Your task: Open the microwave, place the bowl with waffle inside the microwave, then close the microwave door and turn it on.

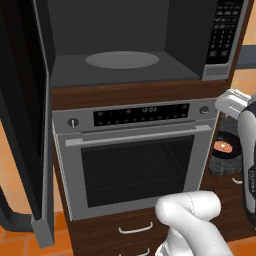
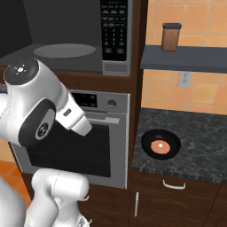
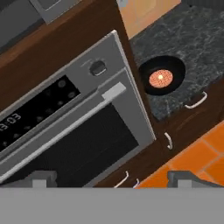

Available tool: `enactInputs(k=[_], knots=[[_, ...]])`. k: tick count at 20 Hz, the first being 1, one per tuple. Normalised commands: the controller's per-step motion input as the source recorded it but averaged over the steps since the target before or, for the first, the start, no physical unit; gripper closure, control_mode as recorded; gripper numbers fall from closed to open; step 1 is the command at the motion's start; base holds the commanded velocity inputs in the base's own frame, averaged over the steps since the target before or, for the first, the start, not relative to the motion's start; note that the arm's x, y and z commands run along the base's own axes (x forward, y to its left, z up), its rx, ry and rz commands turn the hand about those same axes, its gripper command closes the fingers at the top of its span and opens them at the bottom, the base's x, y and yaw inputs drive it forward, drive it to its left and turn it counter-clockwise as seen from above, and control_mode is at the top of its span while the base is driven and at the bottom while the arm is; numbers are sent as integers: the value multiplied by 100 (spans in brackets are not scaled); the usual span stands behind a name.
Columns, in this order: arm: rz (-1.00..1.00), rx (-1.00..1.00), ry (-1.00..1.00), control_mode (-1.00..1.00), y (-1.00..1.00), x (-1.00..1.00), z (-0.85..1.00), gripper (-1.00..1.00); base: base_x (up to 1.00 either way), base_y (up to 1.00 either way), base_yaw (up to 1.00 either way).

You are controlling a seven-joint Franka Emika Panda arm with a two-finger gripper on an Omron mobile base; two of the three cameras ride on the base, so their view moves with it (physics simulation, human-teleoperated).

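Microwave (image 1: 130,45) is sitting built in above the oven (image 1: 135,160), cavity exposed, so the opening step looks done. Door (image 1: 25,125), dark glass in a grey frame, is hanging swung out at left with its curved black handle (image 1: 10,220) low down. Grey round turntable (image 1: 122,60) is lying flat and bare, ready for the bowl. Bowl (image 1: 223,148), small, round, black, is sitting on the speckled dark tabletop (image 1: 220,167) right of the oven, part hidden by the arm.

Right base view: bowl (image 2: 160,144) with orange-brown waffle (image 2: 160,146) is resting on the tabletop (image 2: 199,133), well below the microwave (image 2: 66,44) and keypad (image 2: 114,29). A brown jar (image 2: 171,37) is standing on the shelf (image 2: 186,57) above.

Hand view: claw (image 3: 111,178) is standing wide, gripping nothing, both dark tips at the bottom edge, well apart from the bowl (image 3: 161,75). Gridded waffle (image 3: 160,78) is lying inside it. Likely next job: reaching the bowl.
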Motion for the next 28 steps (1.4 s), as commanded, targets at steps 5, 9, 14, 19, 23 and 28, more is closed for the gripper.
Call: enactInputs(k=[5, 9, 14, 19, 23, 28], knots=[[-38, 18, 6, -100, -100, 1, 0, -100, 0, 0, 0], [-35, 24, 3, -100, -100, 1, 0, -100, 0, 0, 0], [-27, 30, 0, -100, -100, 9, -34, -100, 0, 0, 0], [-4, 29, 0, -100, -100, 64, -56, -100, 0, 0, 0], [8, 21, 3, -100, -28, 49, -51, -100, 0, 0, 0], [7, 4, 21, -100, 0, 83, -70, -100, 0, 0, 0]])
